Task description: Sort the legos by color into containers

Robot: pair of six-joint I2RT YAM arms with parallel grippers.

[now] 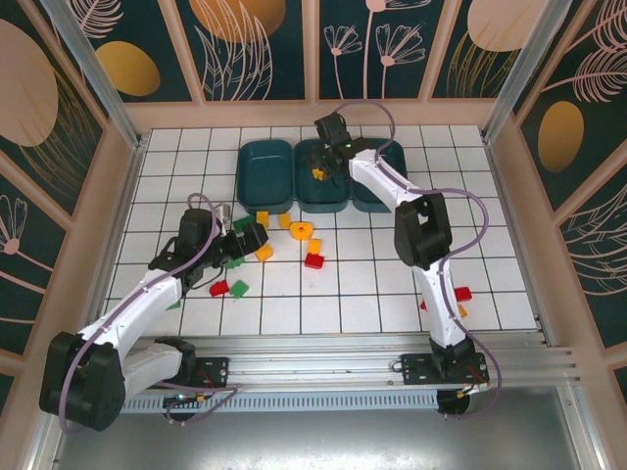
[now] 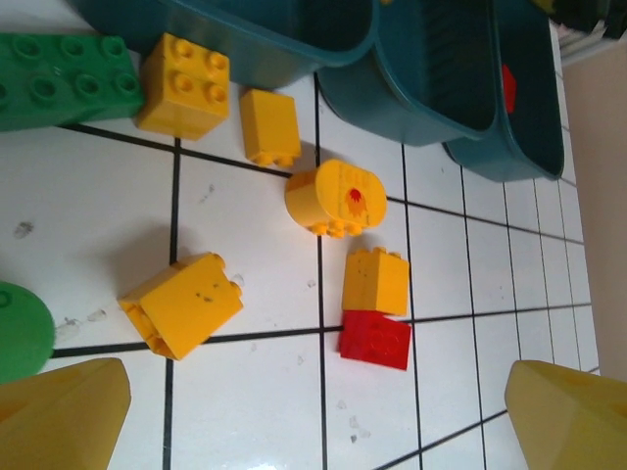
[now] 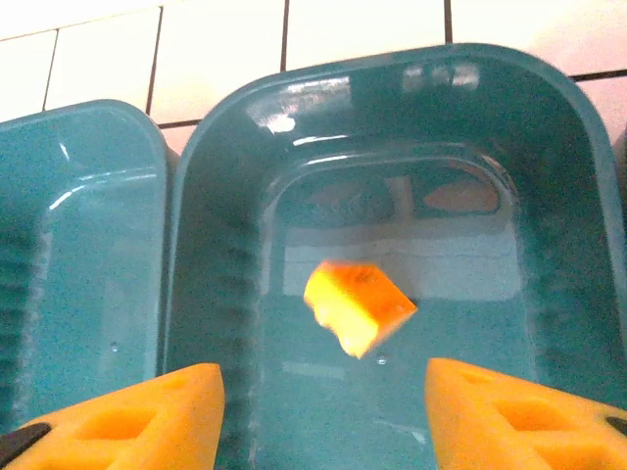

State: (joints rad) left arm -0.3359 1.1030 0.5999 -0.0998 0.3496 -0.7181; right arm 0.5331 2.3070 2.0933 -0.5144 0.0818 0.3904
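Yellow-sorting step. Right gripper (image 3: 326,397), jaws apart, is hovering over middle bin (image 3: 211,225); yellow brick (image 3: 358,305) is seemingly dropping inside. Left gripper (image 2: 313,416), jaws apart, is hanging above loose legos (image 2: 184,305) on desk (image 2: 78,225); next move: descending and closing on one.

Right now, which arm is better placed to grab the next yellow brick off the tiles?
Left. The left claw hangs open right over the loose yellow bricks; the right claw is away above the middle bin.
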